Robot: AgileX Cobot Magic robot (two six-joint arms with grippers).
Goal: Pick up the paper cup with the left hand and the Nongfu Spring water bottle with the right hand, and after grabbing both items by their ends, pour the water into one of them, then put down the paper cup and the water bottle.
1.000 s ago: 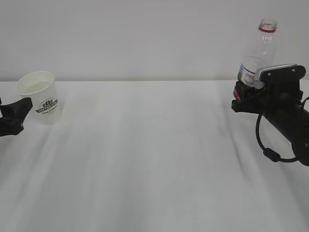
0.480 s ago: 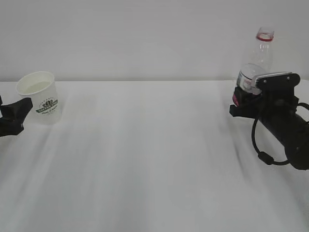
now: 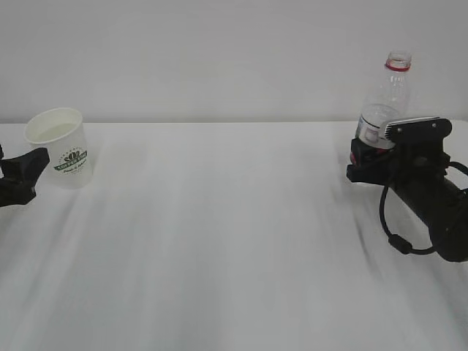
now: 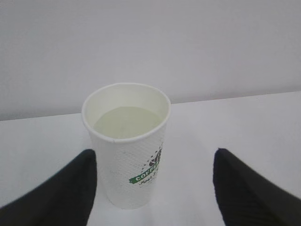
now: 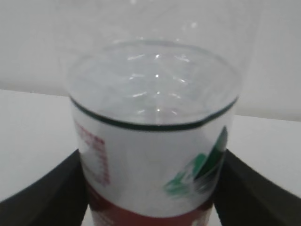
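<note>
Ext: left hand (image 3: 22, 175) mostly cut off at frame edge; paper cup (image 3: 60, 148) upright on table (image 3: 219, 234), far left. Nongfu Spring water bottle (image 3: 384, 99) upright far right, base hidden by right hand (image 3: 365, 157).
L wrist: fingers (image 4: 56, 188) wide, cup between, left one abt touching; water (image 4: 127, 123) inside.
R wrist: fingers (image 5: 42, 197) hug bottle label; grip or gap, can't tell.

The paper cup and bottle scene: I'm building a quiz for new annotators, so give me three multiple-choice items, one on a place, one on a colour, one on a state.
1. Where does the paper cup stand in the exterior view?
A. far left
B. centre
C. far right

2. What colour is the ring on the bottle neck?
A. blue
B. red
C. yellow

3. How does the left gripper stand to the cup?
A. open, one finger on each side
B. clamped on the rim
C. lifting it off the table

Answers:
1 A, it sits near the left edge.
2 B, a red band circles the neck.
3 A, the left wrist view shows the cup between both fingers.
</note>
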